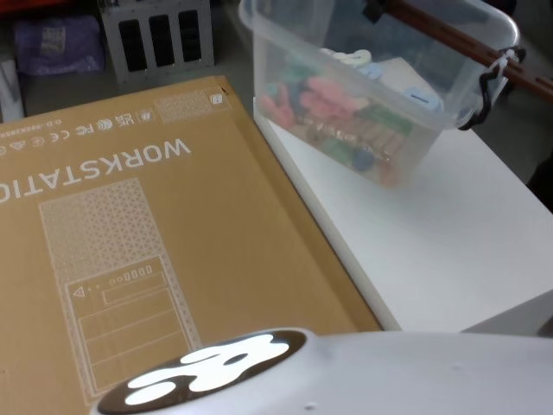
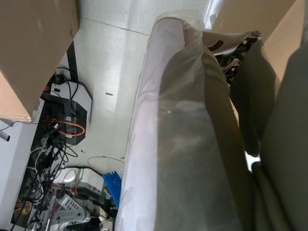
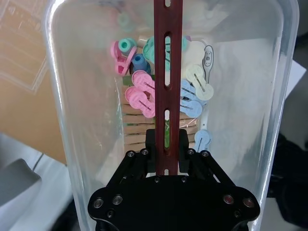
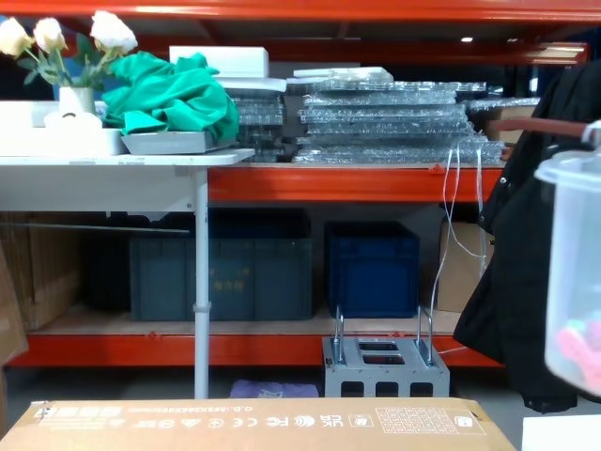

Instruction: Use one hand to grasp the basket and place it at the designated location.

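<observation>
Basket hangs tilted above the far end of the white surface, just right of the carton, directly beneath the right claw, which is clamped tight across its handle, the bar running straight out from the claw.

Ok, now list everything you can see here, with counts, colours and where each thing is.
Translucent plastic basket: one, whitish, far end of the table.
Slotted bar handle: one, reddish-brown, across the basket's top.
Plastic pegs: many, pink, blue, teal and cream, inside the basket.
Low table: one, white, right side.
Flat cardboard box: one, brown, left of the table.
Storage crates: two, one grey-green and one dark blue, lower shelf behind.
Right claw: one, black, shut on the handle.
</observation>
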